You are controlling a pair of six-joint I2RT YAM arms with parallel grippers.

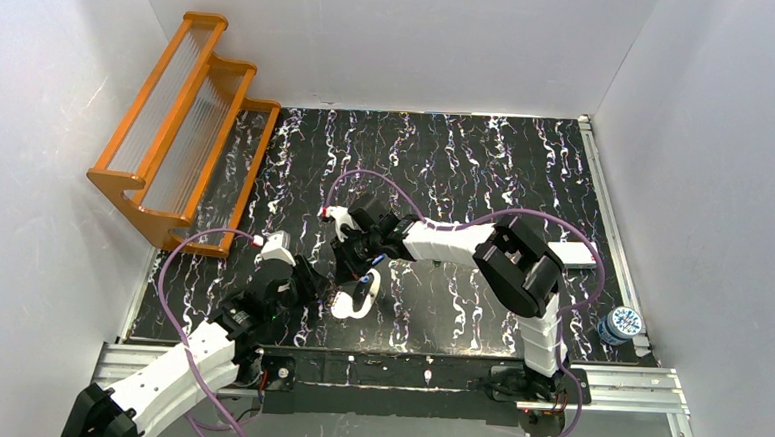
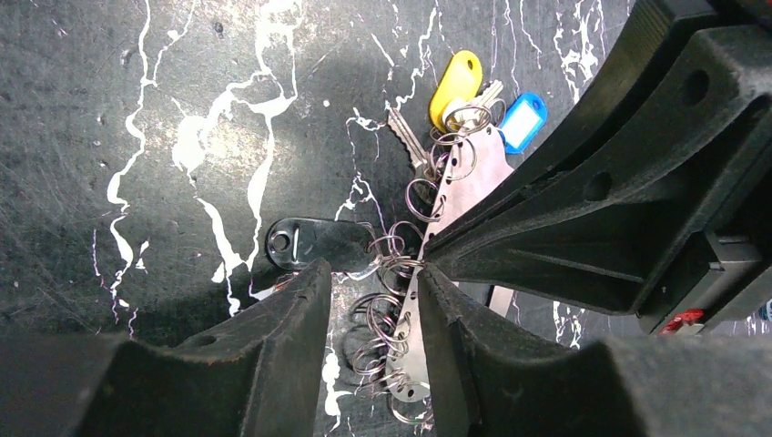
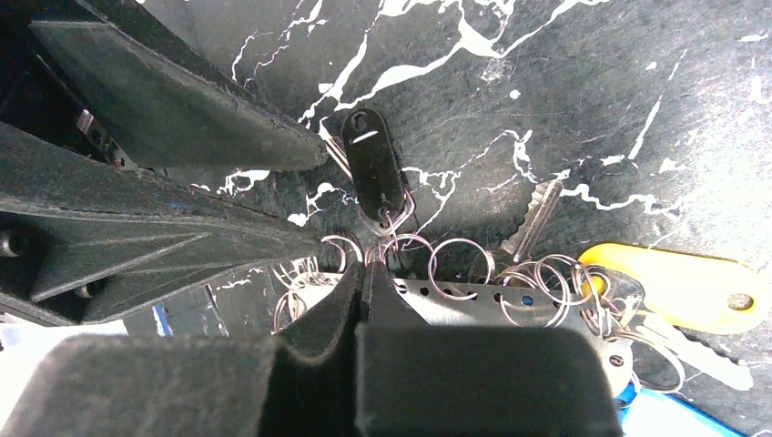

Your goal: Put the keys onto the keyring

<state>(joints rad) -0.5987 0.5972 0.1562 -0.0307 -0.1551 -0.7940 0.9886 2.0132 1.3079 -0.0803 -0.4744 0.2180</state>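
The keyring (image 2: 473,173) lies on the bench (image 2: 137,109), yellow-tagged key (image 2: 455,80) and blue-tagged key (image 2: 523,121) at one end; the left pincer (image 2: 373,273) stands narrow astride its rings, whether gripping I cannot tell; the right pincer (image 3: 364,273) is closed tight beside the black fob (image 3: 375,173).

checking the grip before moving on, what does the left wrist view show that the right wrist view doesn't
Only left wrist: the blue tag clearly. Only right wrist: the keyring's row of holes clearly. Both: the two grippers, the keyring, the black tag, the yellow tag.
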